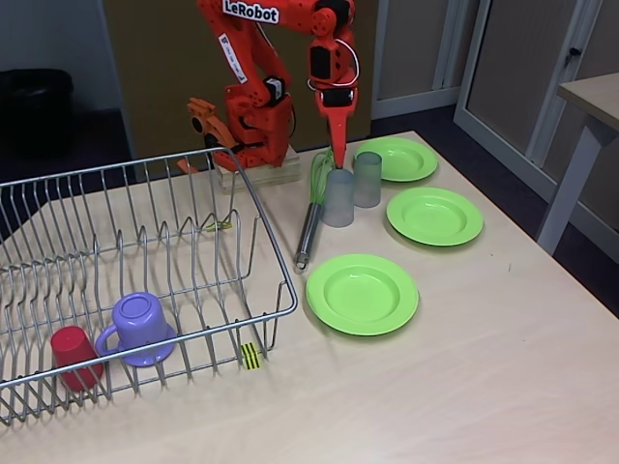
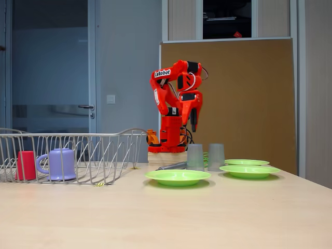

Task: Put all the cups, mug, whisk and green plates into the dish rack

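The wire dish rack (image 1: 261, 246) (image 2: 104, 150) holds the red cup (image 1: 73, 356) (image 2: 26, 165) and the upside-down purple mug (image 1: 140, 327) (image 2: 61, 164). Two grey-blue tumblers (image 1: 338, 197) (image 1: 367, 179) (image 2: 195, 157) (image 2: 216, 156) stand upside down beside the whisk (image 1: 308, 234) (image 2: 171, 166), which lies on the table with its green loops toward the arm. Three green plates (image 1: 362, 293) (image 1: 434, 215) (image 1: 397, 158) (image 2: 178, 176) (image 2: 249, 169) (image 2: 246, 162) rest on the table. My gripper (image 1: 342, 159) (image 2: 193, 124) points straight down, open and empty, a little above the nearer tumbler.
The arm's base sits on a wooden block (image 1: 259, 174) at the table's back edge, behind the rack's corner. A second table (image 1: 592, 97) stands off to the right. Bare tabletop (image 1: 464, 387) spreads in front of the plates.
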